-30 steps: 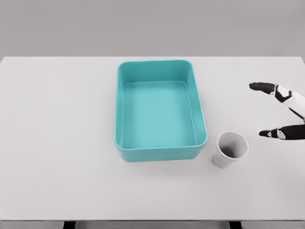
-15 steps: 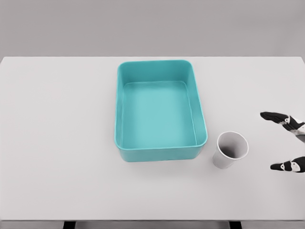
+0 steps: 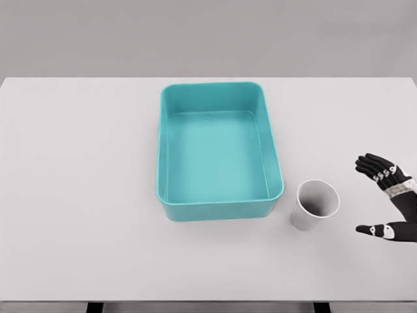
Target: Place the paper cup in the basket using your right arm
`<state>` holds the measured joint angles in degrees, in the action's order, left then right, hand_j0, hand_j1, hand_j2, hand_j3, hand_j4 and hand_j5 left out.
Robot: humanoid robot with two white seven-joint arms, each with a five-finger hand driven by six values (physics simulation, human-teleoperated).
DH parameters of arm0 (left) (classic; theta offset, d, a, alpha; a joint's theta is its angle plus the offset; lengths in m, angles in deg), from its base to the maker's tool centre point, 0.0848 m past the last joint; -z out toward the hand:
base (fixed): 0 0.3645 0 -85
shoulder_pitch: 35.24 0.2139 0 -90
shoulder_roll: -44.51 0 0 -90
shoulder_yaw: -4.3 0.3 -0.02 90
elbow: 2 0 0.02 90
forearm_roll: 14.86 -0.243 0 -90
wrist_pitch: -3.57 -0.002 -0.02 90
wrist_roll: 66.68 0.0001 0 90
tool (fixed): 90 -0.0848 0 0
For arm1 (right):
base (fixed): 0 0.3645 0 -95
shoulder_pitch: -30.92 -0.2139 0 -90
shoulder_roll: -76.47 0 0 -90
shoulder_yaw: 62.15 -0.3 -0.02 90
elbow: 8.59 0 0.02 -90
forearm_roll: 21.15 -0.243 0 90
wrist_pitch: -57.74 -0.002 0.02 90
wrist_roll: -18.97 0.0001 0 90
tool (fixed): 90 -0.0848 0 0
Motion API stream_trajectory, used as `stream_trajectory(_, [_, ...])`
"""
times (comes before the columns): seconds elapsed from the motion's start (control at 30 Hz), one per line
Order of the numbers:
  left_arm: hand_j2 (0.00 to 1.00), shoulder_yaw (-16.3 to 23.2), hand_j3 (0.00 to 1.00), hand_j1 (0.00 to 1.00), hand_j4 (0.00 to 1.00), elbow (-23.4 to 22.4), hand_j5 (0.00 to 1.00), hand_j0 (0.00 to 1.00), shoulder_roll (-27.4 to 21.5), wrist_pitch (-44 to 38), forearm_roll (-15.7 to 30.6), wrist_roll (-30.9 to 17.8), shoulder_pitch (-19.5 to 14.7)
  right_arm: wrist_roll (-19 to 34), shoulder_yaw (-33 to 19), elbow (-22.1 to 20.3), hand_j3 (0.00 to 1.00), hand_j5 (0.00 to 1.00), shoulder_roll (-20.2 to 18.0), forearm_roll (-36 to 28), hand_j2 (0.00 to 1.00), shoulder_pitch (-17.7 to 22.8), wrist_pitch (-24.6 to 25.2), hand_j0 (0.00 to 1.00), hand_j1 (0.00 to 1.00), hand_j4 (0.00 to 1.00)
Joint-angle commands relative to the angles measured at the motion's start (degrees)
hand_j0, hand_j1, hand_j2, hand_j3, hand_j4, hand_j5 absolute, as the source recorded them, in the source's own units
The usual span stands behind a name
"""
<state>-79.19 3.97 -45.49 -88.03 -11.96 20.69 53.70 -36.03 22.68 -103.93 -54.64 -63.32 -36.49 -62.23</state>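
1. The paper cup (image 3: pixel 315 205) stands upright near the surface's (image 3: pixel 78 195) right edge, just beside the teal basket (image 3: pixel 220 209); nothing holds it.
2. The right hand (image 3: pixel 391 203) waits beside it, fingers spread wide, probably to fit around the cup.

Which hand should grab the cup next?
The right hand. It is open at the picture's right edge, just right of the upright paper cup, not touching it. No left hand shows. The cup stands beside the teal basket.
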Motion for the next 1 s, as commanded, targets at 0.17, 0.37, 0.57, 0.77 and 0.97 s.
stream_trajectory(0.17, [1.0, 0.0, 1.0, 1.0, 1.0, 0.0, 1.0, 1.0, 0.0, 0.02, 0.0, -0.01, 0.09, -0.01, 0.87, 0.5, 1.0, 1.0, 1.56, 0.07, 1.0, -0.18, 8.79, 1.0, 1.0, 1.0])
stream_trajectory(0.37, [1.0, 0.0, 1.0, 1.0, 1.0, 0.0, 1.0, 1.0, 0.0, 0.02, 0.0, -0.01, 0.0, -0.01, 0.96, 0.59, 1.0, 1.0, 1.38, 0.24, 1.0, -0.26, 12.48, 1.0, 1.0, 1.0])
stream_trajectory(0.57, [1.0, 0.0, 1.0, 1.0, 1.0, 0.0, 1.0, 1.0, 0.0, 0.02, 0.0, -0.01, 0.0, -0.01, 1.92, 0.59, 1.0, 1.0, 3.23, 3.32, 1.0, -1.49, 13.01, 1.0, 1.0, 1.0])
stream_trajectory(0.77, [1.0, 0.0, 1.0, 1.0, 1.0, 0.0, 1.0, 1.0, 0.0, 0.02, 0.0, -0.01, 0.0, -0.01, 2.63, 1.56, 1.0, 1.0, 4.81, 4.82, 1.0, -2.2, 12.84, 1.0, 1.0, 1.0])
stream_trajectory(0.97, [1.0, 0.0, 1.0, 1.0, 1.0, 0.0, 1.0, 1.0, 0.0, 0.02, 0.0, -0.01, 0.0, -0.01, 4.3, 2.79, 1.0, 1.0, 6.48, 6.49, 1.0, -5.18, 13.1, 1.0, 1.0, 1.0])
